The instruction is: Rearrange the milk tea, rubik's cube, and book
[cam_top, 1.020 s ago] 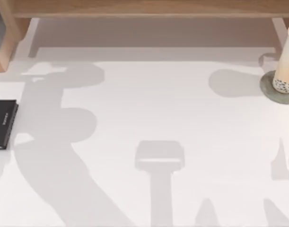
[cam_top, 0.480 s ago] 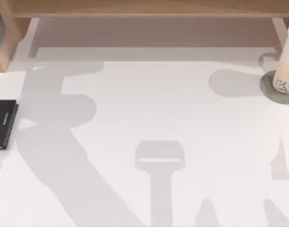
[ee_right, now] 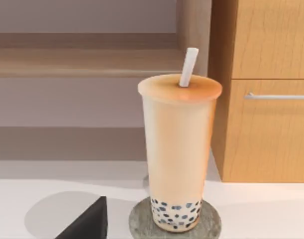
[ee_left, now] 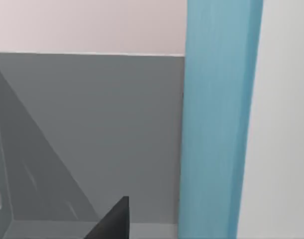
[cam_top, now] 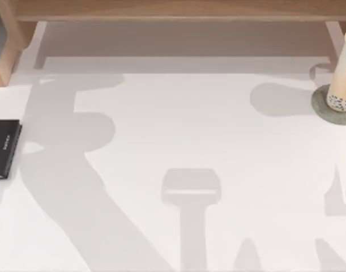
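Top view first: spotting the milk tea (cam_top: pixel 344 73) way over on the right arm's side, standing upright on a flat grey disc (cam_top: pixel 323 107), with a black book (cam_top: pixel 4 148) lying flat over on the left arm's side and a wooden shelf (cam_top: pixel 173 10) along the back. Tried reading the little white writing on that black book's spine, way too small to make out. Over to the left wrist view: seeing the book (ee_left: pixel 219 124) standing upright right ahead of the left gripper (ee_left: pixel 114 224), very close, next to a grey panel (ee_left: pixel 92 134). Can't tell whether that gripper is open or closed. Guessing thin, stiff and light, so probably best pinched across the two covers near an edge, going gently to avoid tipping it. No title or print on the teal cover. Right wrist view now: looking straight at the milk tea (ee_right: pixel 179 149) ahead of the right gripper (ee_right: pixel 87 221), a bit of a gap between them, white straw (ee_right: pixel 188 67) poking up, wooden drawer (ee_right: pixel 271 99) just beyond it. Can't tell open or closed here either. Reckon tall, top-heavy and smooth-sided, so better squeezed around mid-body, well clear of the lid. No logo or label anywhere on the cup
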